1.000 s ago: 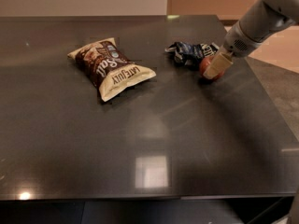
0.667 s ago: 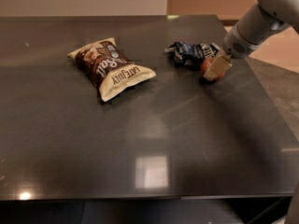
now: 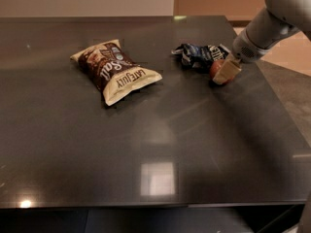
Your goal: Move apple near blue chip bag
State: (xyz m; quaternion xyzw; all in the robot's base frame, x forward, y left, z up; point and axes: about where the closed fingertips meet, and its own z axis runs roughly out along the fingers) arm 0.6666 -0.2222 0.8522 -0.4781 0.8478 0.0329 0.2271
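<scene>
The single arm [image 3: 272,23] comes in from the upper right corner, a thick pale grey tube slanting down and to the left. It narrows into a ringed wrist [image 3: 245,50] on the far right side of the scene. Below the wrist the gripper [image 3: 224,74] points downward and leftward, its tan end showing, set low near the surface. The robot's base is out of sight.

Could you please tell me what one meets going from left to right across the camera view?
brown and cream chip bag → blue chip bag → apple, with the gripper right against the apple's right side.
</scene>
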